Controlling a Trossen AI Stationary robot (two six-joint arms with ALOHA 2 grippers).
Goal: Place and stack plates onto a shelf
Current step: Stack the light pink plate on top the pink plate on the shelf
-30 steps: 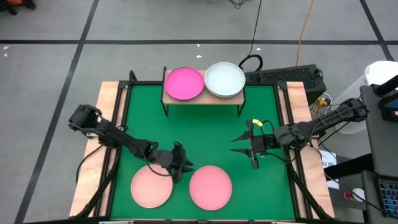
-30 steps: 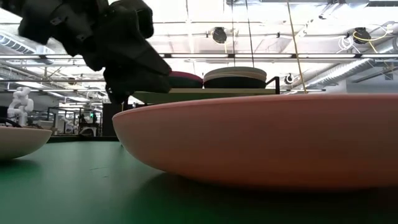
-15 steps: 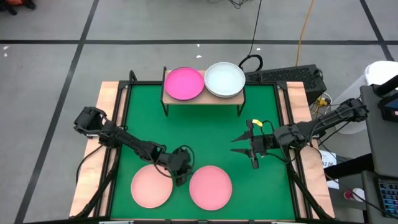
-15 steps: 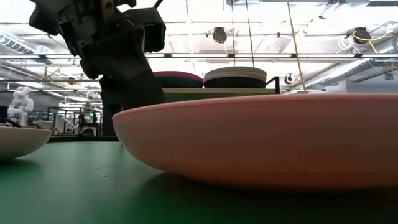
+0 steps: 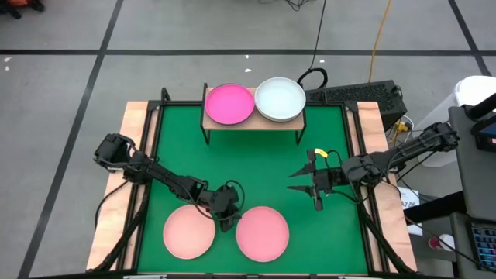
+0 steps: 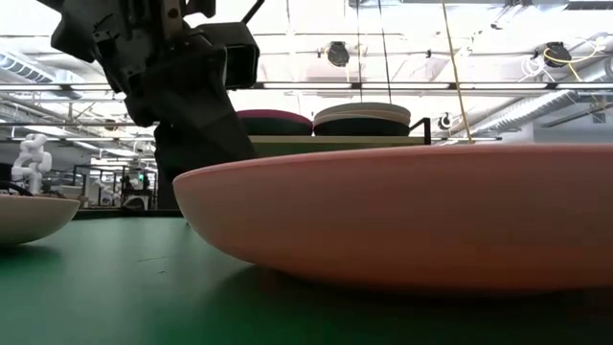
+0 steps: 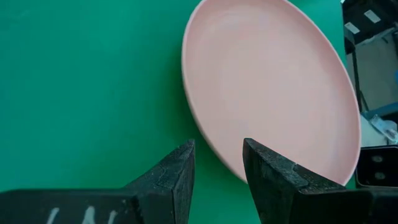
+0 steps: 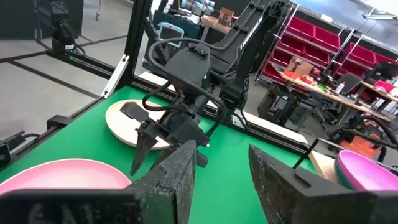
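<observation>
Pink plates are what's left on the green mat (image 5: 310,147): two light pink ones near its front edge, left pink plate (image 5: 188,232) and right pink plate (image 5: 262,233), side by side, just apart; shelf (image 5: 253,122) sits at the mat's back edge and carries a magenta plate (image 5: 229,104) and a mint-white plate (image 5: 280,99), each apparently topping a stack; low view shows darker layers under both tops, so some stacking looks done, but exact count per stack can't be read.

Left gripper (image 5: 225,217) is down between the two pink plates, at the right plate's near rim; its wrist view shows the fingers (image 7: 180,177) parted with a narrow gap, one either side of that rim, nothing clamped yet; my read: about to pinch the rim for the lift.

Right gripper (image 5: 302,181) hangs over the mat's right half, well apart from any plate, fingers spread, empty; waiting.

Progress: judging by what shows, most of the work is done; two plates to go.

Hard to see: low view is mostly filled by the right pink plate (image 6: 412,216); shelf board only a thin strip behind it; whether the fingers already touch the rim can't be told; the stacks' lower plates are hidden from above.
</observation>
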